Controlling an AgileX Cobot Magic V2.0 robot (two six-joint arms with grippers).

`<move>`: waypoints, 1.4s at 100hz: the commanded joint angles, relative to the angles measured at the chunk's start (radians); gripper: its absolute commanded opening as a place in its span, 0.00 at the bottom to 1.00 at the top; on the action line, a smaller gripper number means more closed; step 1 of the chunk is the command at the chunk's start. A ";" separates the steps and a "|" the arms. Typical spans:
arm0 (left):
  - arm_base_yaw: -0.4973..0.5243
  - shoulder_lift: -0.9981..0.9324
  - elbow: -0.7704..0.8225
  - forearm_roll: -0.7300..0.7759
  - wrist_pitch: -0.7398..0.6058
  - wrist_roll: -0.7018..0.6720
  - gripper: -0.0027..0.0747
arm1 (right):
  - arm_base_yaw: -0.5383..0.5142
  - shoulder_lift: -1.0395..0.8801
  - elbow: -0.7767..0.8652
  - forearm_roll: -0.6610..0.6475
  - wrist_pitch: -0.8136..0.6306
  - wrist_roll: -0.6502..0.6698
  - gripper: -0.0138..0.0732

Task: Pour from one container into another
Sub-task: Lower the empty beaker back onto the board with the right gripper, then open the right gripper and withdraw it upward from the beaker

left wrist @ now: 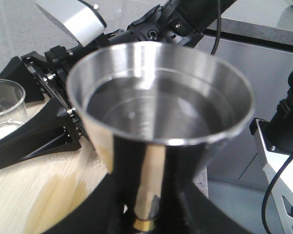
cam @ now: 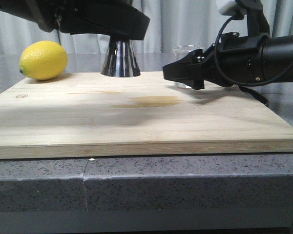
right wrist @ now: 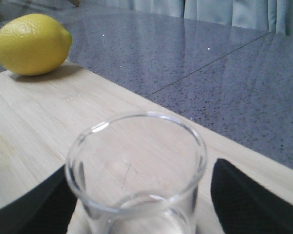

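Upright, beaker [right wrist: 136, 170] stands between right claw [right wrist: 141, 214] fingers.

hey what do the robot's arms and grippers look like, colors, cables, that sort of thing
Both arms are matte black. The right arm is a thick cylinder carrying a white-grey block on top, with a black cable looping beside it. The right gripper has angular, wedge-shaped black fingers with small screws. The left gripper shows only black casing.

left arm: enters from upper left, reaching level across the top of the front view | left gripper [left wrist: 146, 214]: 2 black fingers closed on the steel jigger [left wrist: 161, 117] at its narrow waist | right arm: reaches in from the right, level | right gripper [cam: 183, 73]: 2 fingers either side of the glass beaker [right wrist: 136, 170], contact unclear
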 commanded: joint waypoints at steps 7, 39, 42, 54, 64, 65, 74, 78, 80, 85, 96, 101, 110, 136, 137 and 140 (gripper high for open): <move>-0.011 -0.030 -0.029 -0.076 0.036 -0.004 0.01 | -0.005 -0.040 -0.021 0.059 -0.114 -0.007 0.81; -0.011 -0.030 -0.029 -0.076 0.036 -0.003 0.01 | -0.005 -0.042 -0.021 0.063 -0.208 -0.007 0.82; -0.011 -0.030 -0.029 -0.076 0.036 -0.003 0.01 | -0.005 -0.042 -0.021 0.063 -0.218 -0.007 0.82; -0.006 -0.030 -0.029 -0.076 0.032 -0.003 0.01 | -0.005 -0.044 -0.021 0.096 -0.256 -0.007 0.82; -0.006 -0.030 -0.029 -0.076 0.032 0.017 0.01 | -0.005 -0.054 -0.025 0.128 -0.256 -0.008 0.82; -0.006 -0.030 -0.029 -0.076 0.032 0.021 0.01 | -0.005 -0.054 -0.027 0.128 -0.258 -0.008 0.82; -0.006 -0.030 -0.029 -0.076 0.013 0.040 0.01 | -0.005 -0.073 -0.049 0.130 -0.271 -0.008 0.82; -0.006 -0.030 -0.029 -0.076 -0.002 0.042 0.01 | -0.005 -0.081 -0.061 0.130 -0.287 -0.008 0.82; -0.006 -0.030 -0.029 -0.076 -0.012 0.042 0.01 | -0.005 -0.085 -0.067 0.130 -0.296 -0.008 0.82; -0.006 -0.030 -0.029 -0.076 -0.024 0.046 0.01 | -0.005 -0.102 -0.080 0.130 -0.314 -0.008 0.82; 0.012 -0.030 -0.029 -0.082 -0.028 0.061 0.01 | -0.005 -0.156 -0.105 0.130 -0.326 -0.008 0.82; 0.025 -0.030 -0.029 -0.096 -0.028 0.069 0.01 | -0.005 -0.184 -0.114 0.130 -0.326 -0.008 0.82; 0.057 -0.030 -0.029 -0.125 -0.028 0.087 0.01 | -0.005 -0.239 -0.128 0.130 -0.326 -0.008 0.82; 0.162 -0.023 -0.029 -0.193 -0.022 0.150 0.01 | -0.005 -0.403 -0.137 0.130 -0.328 -0.008 0.82; 0.167 -0.021 -0.029 -0.195 -0.019 0.152 0.01 | -0.005 -0.407 -0.137 0.130 -0.328 -0.008 0.82; 0.176 -0.013 -0.029 -0.209 -0.014 0.157 0.01 | -0.005 -0.426 -0.137 0.130 -0.328 -0.008 0.82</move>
